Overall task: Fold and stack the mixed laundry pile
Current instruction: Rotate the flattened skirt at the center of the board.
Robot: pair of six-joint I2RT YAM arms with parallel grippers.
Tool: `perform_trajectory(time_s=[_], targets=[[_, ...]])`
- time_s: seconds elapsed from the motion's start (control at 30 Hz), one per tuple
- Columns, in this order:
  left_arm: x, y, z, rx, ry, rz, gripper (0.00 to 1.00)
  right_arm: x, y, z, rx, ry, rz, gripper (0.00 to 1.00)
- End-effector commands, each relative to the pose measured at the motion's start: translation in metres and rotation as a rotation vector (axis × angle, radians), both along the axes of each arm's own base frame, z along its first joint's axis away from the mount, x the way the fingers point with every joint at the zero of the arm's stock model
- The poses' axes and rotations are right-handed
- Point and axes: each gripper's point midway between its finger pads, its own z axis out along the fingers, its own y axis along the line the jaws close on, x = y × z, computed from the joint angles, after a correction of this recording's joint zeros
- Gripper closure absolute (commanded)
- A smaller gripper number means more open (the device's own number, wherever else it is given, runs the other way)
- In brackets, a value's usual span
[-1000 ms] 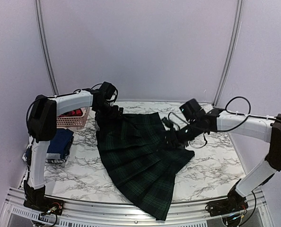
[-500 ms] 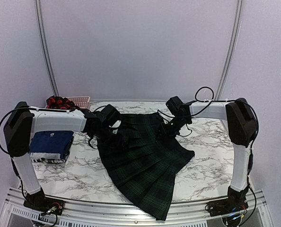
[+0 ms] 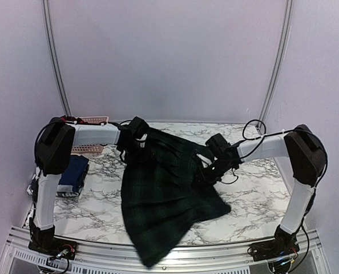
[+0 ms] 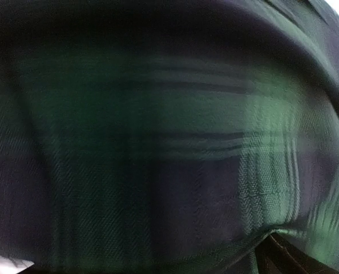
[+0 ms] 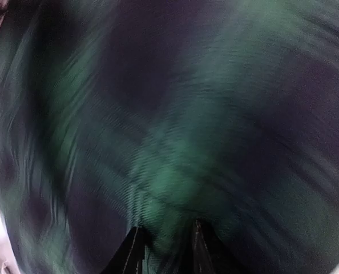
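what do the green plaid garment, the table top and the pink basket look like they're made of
green plaid garment: woven cloth, matte, fibre unclear; a fine diagonal weave shows close up, and it drapes in pleats. table top: marble-look surface, maybe laminate; grey veins on white. pink basket: probably plastic, by its stiff lattice.

Pale lilac walls (image 3: 169, 57), white marble-look tabletop (image 3: 255, 200), 2 grey curved poles (image 3: 54, 57), alu rail (image 3: 226, 251) near edge

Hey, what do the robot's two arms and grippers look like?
The left arm and right arm are white tubular links joined by bulky black joint housings. Thin black cables loop loosely along them, and the bases are black. The right gripper has dark, tapered fingers. The left gripper looks black too, its fingers hidden.
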Motion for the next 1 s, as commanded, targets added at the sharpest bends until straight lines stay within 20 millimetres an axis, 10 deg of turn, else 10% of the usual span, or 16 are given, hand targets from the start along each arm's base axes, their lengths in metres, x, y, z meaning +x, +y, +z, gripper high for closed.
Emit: perform_trajectory(time_s=[0.0,0.13,0.27,0.6,0.77,0.97], targets=[[0.069,0.016,-0.001,0.03,-0.019,0.041,0.01,-0.1,0.062,0.007,0.122,0.229,0.123,0.67],[0.086,-0.004,0.068,-0.063,-0.129,0.003,0.01,-0.06,0.062,0.058,0.123,0.078,0.059,0.62],[0.048,-0.003,0.099,-0.045,-0.158,-0.061,0.01,-0.022,0.052,0.061,0.065,0.017,0.024,0.61],[-0.074,0.033,0.077,-0.006,-0.071,-0.122,0.01,-0.038,0.057,0.001,-0.025,0.119,0.085,0.62],[-0.101,0.056,0.058,0.011,-0.035,-0.092,0.01,-0.044,0.007,-0.046,-0.169,0.165,0.062,0.64],[-0.092,0.072,0.071,0.026,-0.104,-0.016,0.01,-0.001,-0.064,-0.067,-0.302,0.14,-0.057,0.65]])
